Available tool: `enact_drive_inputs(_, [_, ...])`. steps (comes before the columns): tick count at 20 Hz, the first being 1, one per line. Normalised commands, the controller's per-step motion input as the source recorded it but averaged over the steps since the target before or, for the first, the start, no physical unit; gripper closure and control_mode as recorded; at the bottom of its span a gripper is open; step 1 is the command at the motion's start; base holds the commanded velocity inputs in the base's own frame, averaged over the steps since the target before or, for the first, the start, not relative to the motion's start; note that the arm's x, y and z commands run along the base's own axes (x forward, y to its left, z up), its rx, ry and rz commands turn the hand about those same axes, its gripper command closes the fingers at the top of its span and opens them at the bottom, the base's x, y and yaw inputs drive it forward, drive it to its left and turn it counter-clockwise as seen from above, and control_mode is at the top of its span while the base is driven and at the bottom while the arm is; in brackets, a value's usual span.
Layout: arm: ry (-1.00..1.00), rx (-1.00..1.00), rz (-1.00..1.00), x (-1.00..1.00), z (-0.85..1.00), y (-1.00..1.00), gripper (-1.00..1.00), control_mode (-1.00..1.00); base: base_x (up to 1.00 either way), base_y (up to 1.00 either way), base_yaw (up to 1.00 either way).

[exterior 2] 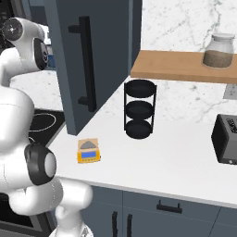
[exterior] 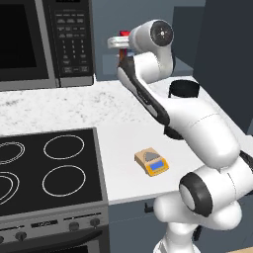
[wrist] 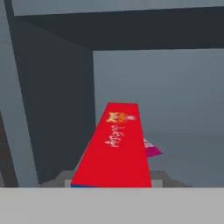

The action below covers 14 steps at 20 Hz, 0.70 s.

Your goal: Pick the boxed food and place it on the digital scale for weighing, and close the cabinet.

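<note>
On the counter near the arm in the left base view sits the scale [exterior: 151, 162]; in the hand view the gripper [wrist: 111, 183] has clamped the box [wrist: 114, 148] inside the cabinet [wrist: 57, 109] (light, stiff, slick card, best held across its narrow sides).

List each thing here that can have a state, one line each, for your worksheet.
cabinet: door open.
boxed food: inside the cabinet, between the gripper's fingers.
gripper: shut on the boxed food.
digital scale: on the counter, nothing on its platform.
jar: lid on, on the wooden shelf.
</note>
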Motion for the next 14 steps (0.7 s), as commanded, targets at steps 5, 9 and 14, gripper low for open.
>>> enact_drive_inputs(5, [0.00,-0.01,-0.22,-1.00,0.24,0.16,1.00,-1.00,0.00,0.00,0.00])
enact_drive_inputs(9, [0.00,0.00,-0.28,-1.00,0.05,0.00,1.00,-1.00,0.00,0.00,0.00])
enact_drive_inputs(14, [0.06,0.00,-0.43,-0.81,-0.19,-0.01,1.00,-1.00,0.00,0.00,0.00])
